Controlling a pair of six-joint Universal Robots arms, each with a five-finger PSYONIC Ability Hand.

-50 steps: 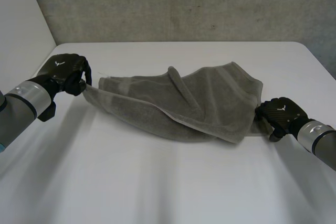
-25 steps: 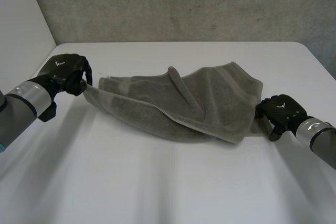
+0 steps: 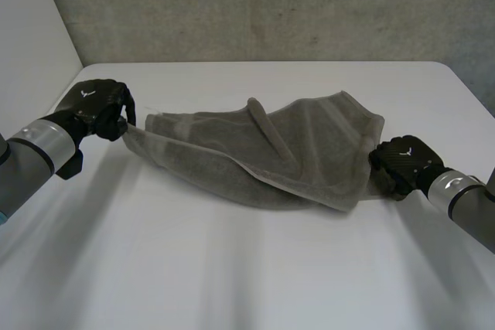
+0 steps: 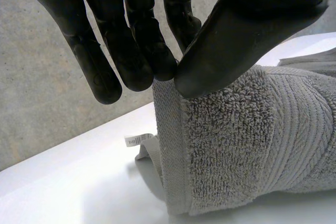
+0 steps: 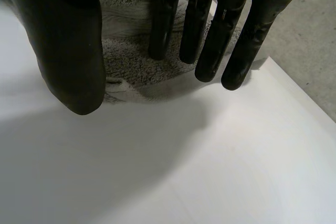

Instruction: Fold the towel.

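Head view: the grey towel (image 3: 263, 152) lies rumpled across the middle of the white table (image 3: 232, 268). It is stretched from side to side, with one layer doubled over itself and a ridge standing up near its centre. Its left corner is raised off the surface, pinched in my left hand (image 3: 99, 106). In the left wrist view my thumb presses the hemmed edge against my fingertips (image 4: 142, 72). The cloth hangs down from that pinch, and a small white label (image 4: 139, 140) pokes out behind the hem. At the towel's opposite end my right hand (image 3: 398, 164) sits low, right against the cloth's edge. In the right wrist view its fingers (image 5: 215, 45) are straight and reach over the towel's edge, with the thumb held apart and nothing clamped between them. A grey wall (image 3: 271, 5) rises behind the table.
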